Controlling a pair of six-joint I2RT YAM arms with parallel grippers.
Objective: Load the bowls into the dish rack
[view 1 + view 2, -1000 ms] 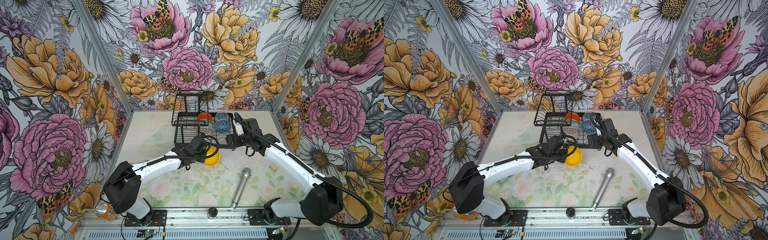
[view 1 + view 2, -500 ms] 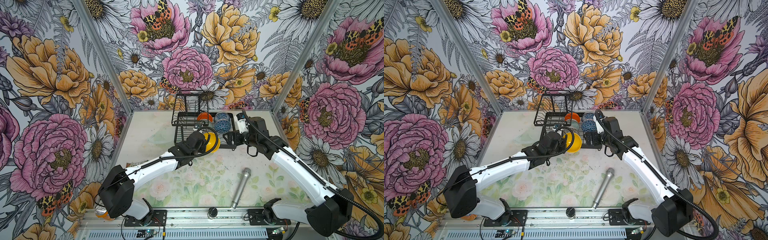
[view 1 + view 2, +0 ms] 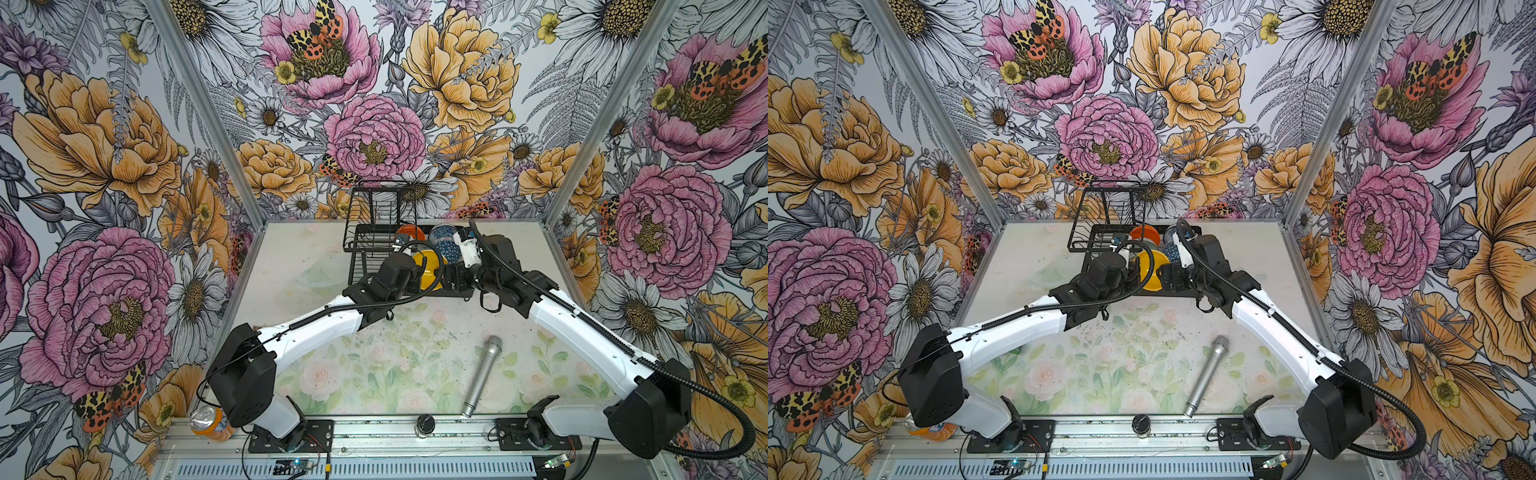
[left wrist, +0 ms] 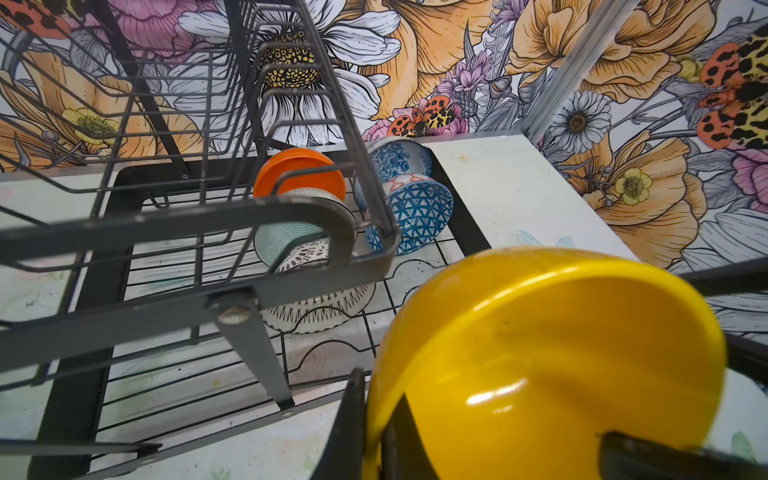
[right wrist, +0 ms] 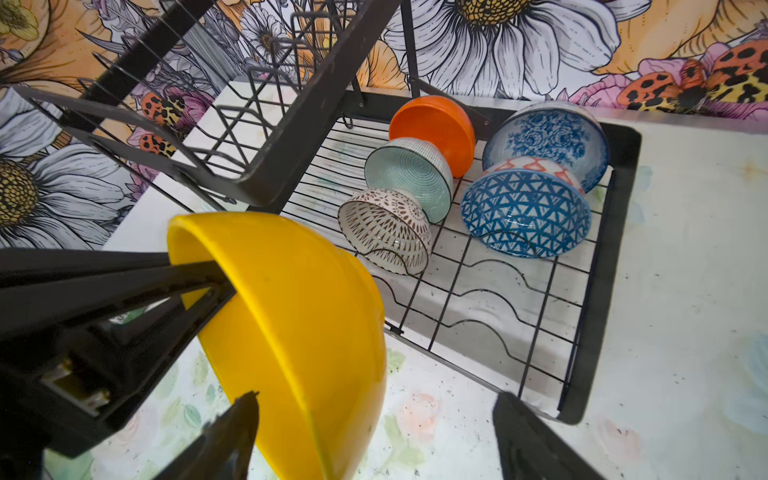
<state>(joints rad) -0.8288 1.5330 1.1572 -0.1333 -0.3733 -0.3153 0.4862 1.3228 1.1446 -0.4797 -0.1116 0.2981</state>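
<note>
Floral walls (image 3: 374, 137) frame wire rack (image 4: 166, 226), glossy yellow bowl (image 4: 561, 353) (perhaps plastic).

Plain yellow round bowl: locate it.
The yellow bowl is mid-scene in both top views, pinched by the left gripper at the black wire dish rack's front edge.

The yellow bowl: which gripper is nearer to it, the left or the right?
Left. The left gripper is shut on the rim of the yellow bowl, with one finger inside it. The right gripper stands open close beside the bowl and does not grip it.
</note>
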